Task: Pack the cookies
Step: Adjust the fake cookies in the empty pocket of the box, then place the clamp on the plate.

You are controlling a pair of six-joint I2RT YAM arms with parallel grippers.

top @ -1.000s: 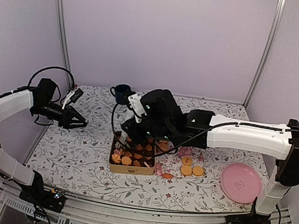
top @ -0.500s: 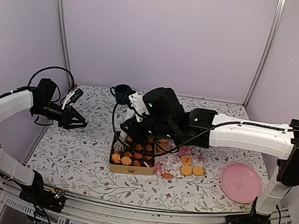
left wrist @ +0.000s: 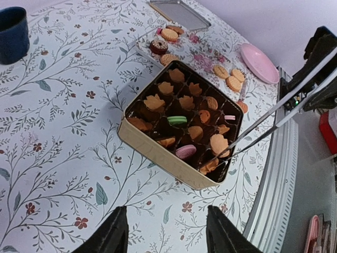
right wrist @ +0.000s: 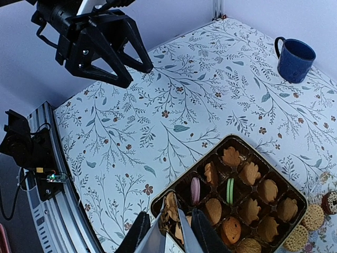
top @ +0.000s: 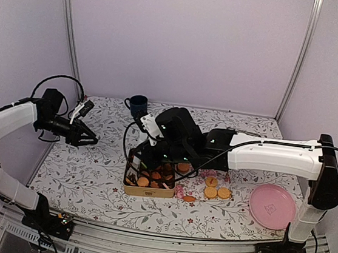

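Floral-cloth table [top: 90, 172], tin [top: 147, 192] at centre w/ cookies [left wrist: 179, 120] filling most cells, more loose btwn tin and pink plate [top: 273, 207]. Right gripper [right wrist: 171, 221] hangs over the tin's left side, fingers close together, can't tell if anything's pinched. Left gripper [top: 89, 137] hovers well off to the left, jaws wide, nothing in them.

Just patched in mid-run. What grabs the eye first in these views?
The gold compartmented box, partly filled with cookies, sits at the centre of the overhead view, with the right end effector over its left edge. Loose cookies lie just right of it; the left end effector hangs open far left.
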